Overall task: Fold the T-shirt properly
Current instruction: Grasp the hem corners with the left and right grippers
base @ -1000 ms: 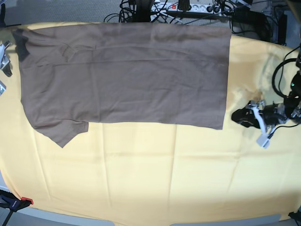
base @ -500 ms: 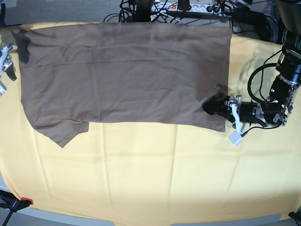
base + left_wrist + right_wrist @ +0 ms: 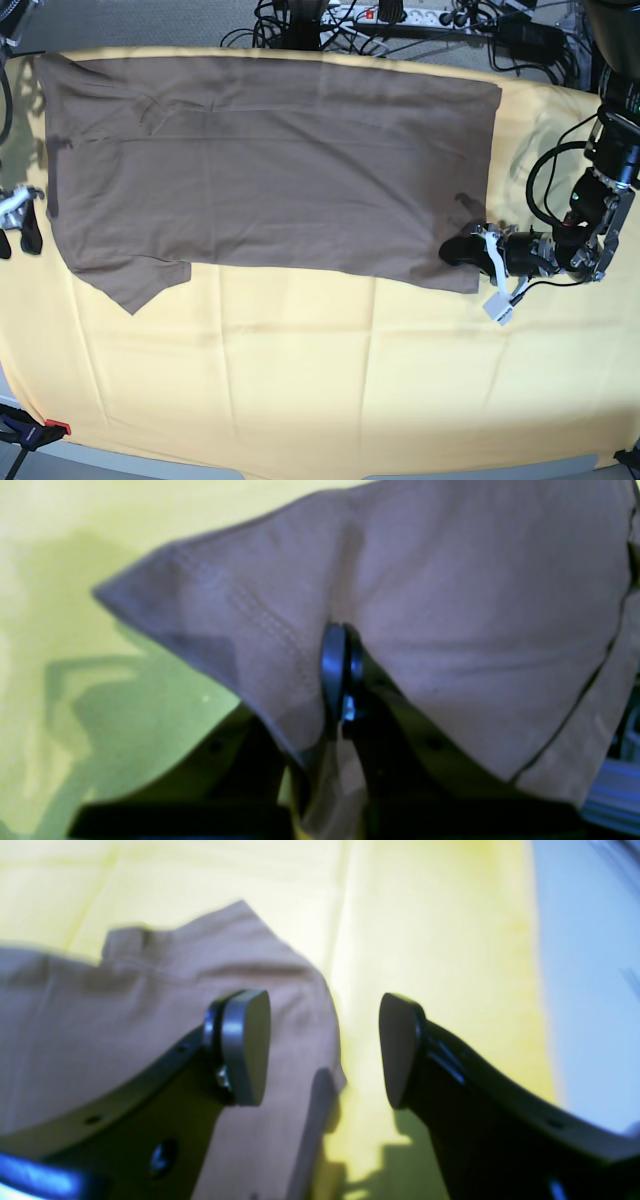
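The brown T-shirt (image 3: 270,160) lies spread flat across the far half of the yellow cloth (image 3: 300,380), with a short sleeve pointing toward the front left. My left gripper (image 3: 456,250) sits at the shirt's front right corner. In the left wrist view the left gripper (image 3: 342,680) is shut on the T-shirt (image 3: 475,605), and the hemmed corner bulges up over it. My right gripper (image 3: 16,236) stands open just off the shirt's left edge. In the right wrist view one of its fingers (image 3: 245,1047) hangs over the edge of the T-shirt (image 3: 100,1025), with nothing between the fingers.
The yellow cloth covers the whole table. A power strip and tangled cables (image 3: 400,18) lie beyond the far edge. A red-tipped clamp (image 3: 50,428) grips the front left corner. Cables loop around the left arm (image 3: 600,200) at the right.
My left gripper moved left onto the shirt's front right corner and shut on it. My right gripper came toward the front along the shirt's left edge and stayed open.
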Controlling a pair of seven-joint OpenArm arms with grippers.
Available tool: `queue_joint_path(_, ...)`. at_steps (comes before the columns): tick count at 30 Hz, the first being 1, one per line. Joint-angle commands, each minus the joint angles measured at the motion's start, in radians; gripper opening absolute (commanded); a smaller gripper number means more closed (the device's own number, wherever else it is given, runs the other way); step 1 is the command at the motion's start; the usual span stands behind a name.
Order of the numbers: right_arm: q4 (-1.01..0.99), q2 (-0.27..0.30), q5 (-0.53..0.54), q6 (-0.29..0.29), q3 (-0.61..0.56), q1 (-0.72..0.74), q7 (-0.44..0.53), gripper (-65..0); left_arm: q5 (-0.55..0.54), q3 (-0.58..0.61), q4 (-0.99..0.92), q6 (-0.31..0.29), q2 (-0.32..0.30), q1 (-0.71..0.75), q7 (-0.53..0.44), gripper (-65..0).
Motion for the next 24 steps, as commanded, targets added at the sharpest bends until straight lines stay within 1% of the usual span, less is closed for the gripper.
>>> queue_joint_path(1,-0.041,0.024,0.013,0.006,-0.025,0.057,0.024,-28.8,-0.011,-0.009,0.008,-0.006,-0.008,-0.029,-0.018,-65.0)
queue_joint_path(4,-0.235,0.024,0.000,0.042,-0.133,0.211,0.024,-28.8,-0.011,-0.009,0.008,-0.006,0.004,-0.021,-0.017,-65.0)
queue_joint_path(9,-0.566,0.023,-0.017,0.041,-0.286,0.451,0.024,-28.7,-0.011,-0.009,0.008,-0.006,0.013,-0.005,-0.014,-65.0)
queue_joint_path(11,-0.697,0.023,-0.017,0.038,-0.330,0.533,0.024,-28.6,-0.012,-0.009,0.008,-0.006,0.013,-0.003,-0.015,-65.0)
queue_joint_path(13,-0.811,0.022,-0.017,0.052,-0.361,0.601,0.024,-28.6,-0.012,-0.009,0.008,-0.006,0.013,-0.003,-0.015,-65.0)
queue_joint_path(15,-0.903,0.016,-0.018,0.077,-0.375,0.649,0.024,-28.6,-0.011,-0.009,0.008,-0.006,0.013,-0.003,-0.014,-65.0)
queue_joint_path(17,-0.956,0.001,-0.017,0.084,-0.375,0.668,0.023,-28.6,-0.011,-0.009,0.008,-0.006,0.013,-0.003,-0.014,-65.0)
queue_joint_path(19,-0.974,-0.021,-0.018,0.084,-0.375,0.666,0.018,-28.6,-0.012,-0.009,0.008,-0.006,0.013,-0.003,-0.014,-65.0)
queue_joint_path(20,-0.977,-0.032,-0.018,0.085,-0.375,0.662,0.005,-28.6,-0.012,-0.009,0.008,-0.006,0.013,-0.003,-0.014,-65.0)
queue_joint_path(22,-0.977,-0.059,-0.017,0.108,-0.375,0.661,-0.038,-28.6,-0.012,-0.009,0.008,-0.006,0.013,-0.003,-0.014,-65.0)
queue_joint_path(24,-0.977,-0.077,-0.017,0.108,-0.375,0.662,-0.055,-28.6,-0.012,-0.009,0.008,-0.006,0.013,-0.003,-0.014,-65.0)
